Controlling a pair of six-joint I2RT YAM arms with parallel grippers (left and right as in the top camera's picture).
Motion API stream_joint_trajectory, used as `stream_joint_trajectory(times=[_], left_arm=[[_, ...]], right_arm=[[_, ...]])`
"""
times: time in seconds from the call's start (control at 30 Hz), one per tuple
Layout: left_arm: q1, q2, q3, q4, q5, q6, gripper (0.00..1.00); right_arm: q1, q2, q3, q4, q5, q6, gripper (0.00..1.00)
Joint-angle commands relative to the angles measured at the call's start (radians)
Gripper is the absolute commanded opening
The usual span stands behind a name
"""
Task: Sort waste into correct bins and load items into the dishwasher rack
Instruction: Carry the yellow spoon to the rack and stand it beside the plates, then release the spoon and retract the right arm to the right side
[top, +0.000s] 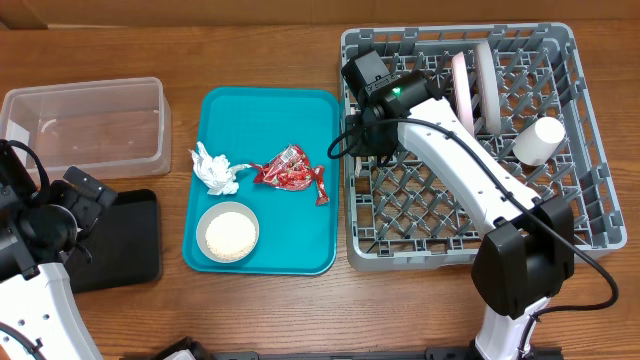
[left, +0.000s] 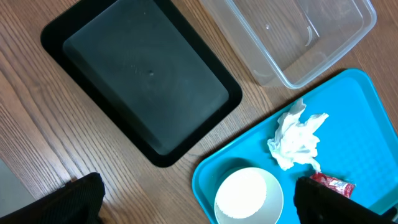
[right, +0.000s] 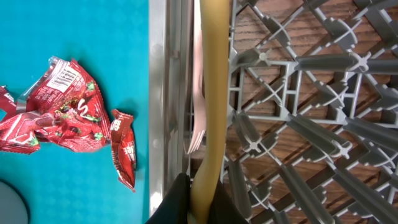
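1. Right wrist view: my right end effector (right: 198, 206) is clamping the yellow cutlery (right: 211, 93) at the dishwasher rack (right: 163, 93) rim.
2. My left end effector (left: 199, 205) is hovering spread apart near the black tray (left: 140, 81).

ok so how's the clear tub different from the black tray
The clear tub is see-through, wood showing through it; the black tray is opaque. The tub has tall walls; the tray is shallow with a low rim. Overhead, the left arm covers a bit of the tub, while it hides more of the tray. Both are rounded rectangles with no waste inside.
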Motion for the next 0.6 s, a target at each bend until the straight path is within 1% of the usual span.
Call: stream_joint_trajectory(times=[0.0, 0.17, 0.2, 0.23, 0.33, 0.47, 0.57], left_arm=[[0.004, 0.002, 0.016, 0.000, 0.008, -0.021, 1.00], [0.004, 0.002, 0.016, 0.000, 0.008, -0.021, 1.00], [0.004, 0.002, 0.016, 0.000, 0.008, -0.021, 1.00], [0.004, 0.002, 0.016, 0.000, 0.008, -0.021, 1.00], [0.004, 0.002, 0.016, 0.000, 0.008, -0.021, 1.00], [0.004, 0.002, 0.016, 0.000, 0.008, -0.021, 1.00], [0.005, 0.002, 0.016, 0.000, 0.008, -0.021, 1.00]], right_arm=[[0.010, 0.023, -0.001, 0.008, -0.005, -0.017, 0.05], [0.016, 0.055, -0.001, 0.011, -0.026, -0.040, 0.06], [0.022, 0.057, -0.001, 0.013, -0.021, -0.040, 0.15], [0.023, 0.057, -0.001, 0.016, -0.021, -0.039, 0.34], [0.023, 0.056, 0.000, 0.021, -0.021, -0.040, 0.54], [0.023, 0.029, 0.033, 0.002, -0.014, -0.047, 0.53], [0.023, -0.086, 0.121, -0.051, 0.023, -0.047, 0.53]])
